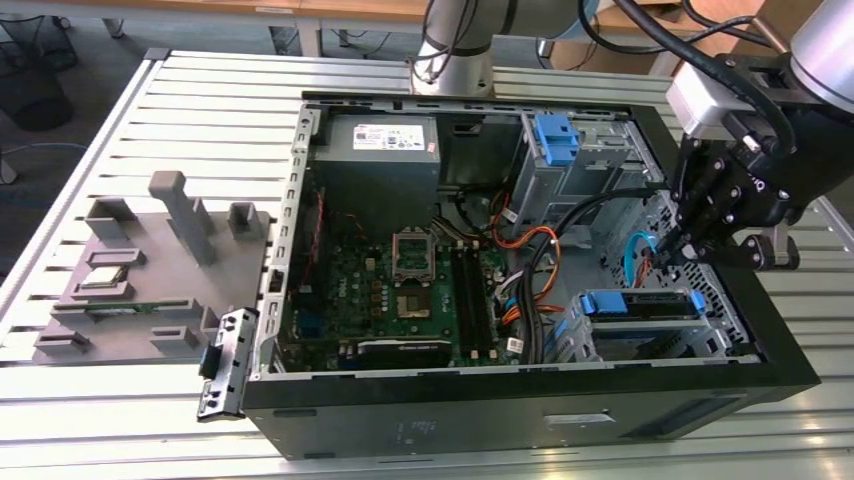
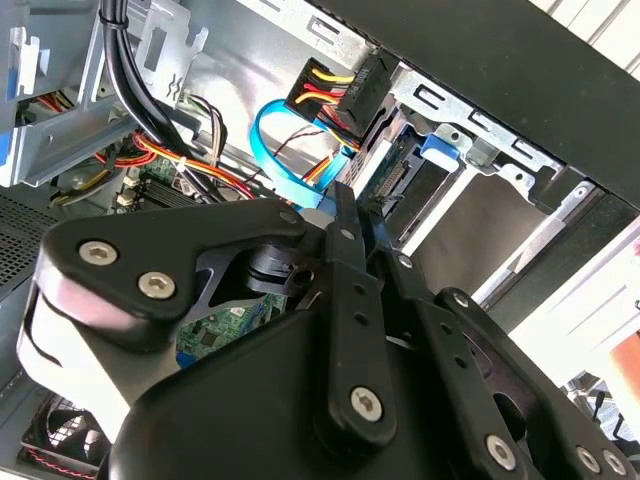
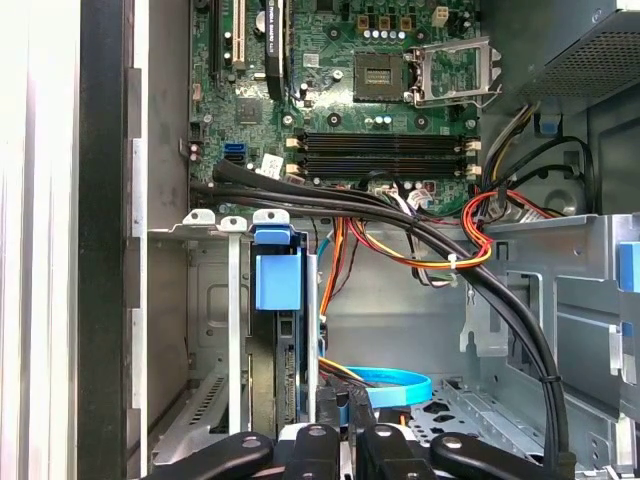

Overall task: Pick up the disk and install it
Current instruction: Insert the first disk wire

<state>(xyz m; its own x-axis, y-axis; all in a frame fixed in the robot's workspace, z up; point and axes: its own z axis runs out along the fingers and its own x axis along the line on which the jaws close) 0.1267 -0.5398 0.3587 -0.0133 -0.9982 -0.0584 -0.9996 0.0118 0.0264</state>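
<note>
Disk (image 1: 641, 305), on edge in its blue plastic frame, sits in silver metal cage (image 1: 731, 338).

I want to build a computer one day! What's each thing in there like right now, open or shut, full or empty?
Computer case: lying on its side, side panel off, open.
Disk: in its blue frame, slotted into the drive cage.
Claw: low over the drive cage, close to the disk.
Processor socket: empty, cover flipped open.
Memory slots: empty.
</note>
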